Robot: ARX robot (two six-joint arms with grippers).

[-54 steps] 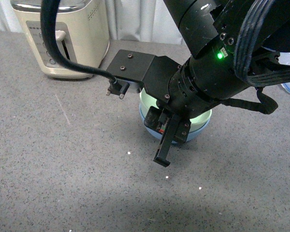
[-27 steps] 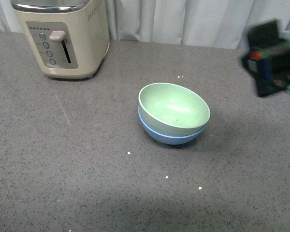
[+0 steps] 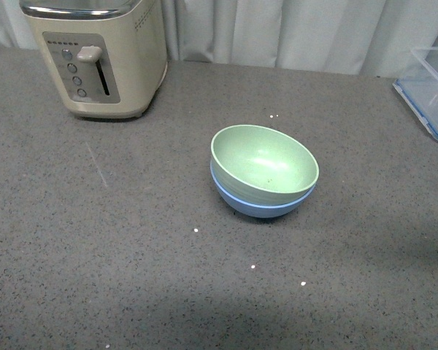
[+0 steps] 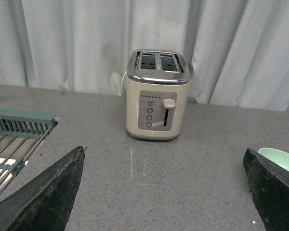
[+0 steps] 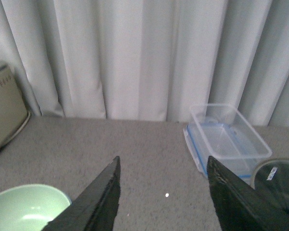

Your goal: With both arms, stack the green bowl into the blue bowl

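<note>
Both arms' jaws stand spread and hold nothing: left gripper (image 4: 164, 192), right gripper (image 5: 164, 202). The green bowl (image 3: 263, 162) sits nested inside the blue bowl (image 3: 259, 204) mid-worktop (image 3: 95, 255), a toaster (image 3: 95, 55) at its 10 o'clock and a clear container (image 3: 431, 87) at 2 o'clock

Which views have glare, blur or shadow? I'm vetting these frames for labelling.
Front view: sharp, soft sheen inside the green bowl, shadow band along the near table edge. Left wrist view: crisp toaster. Right wrist view: soft throughout, hazy plastic container.
</note>
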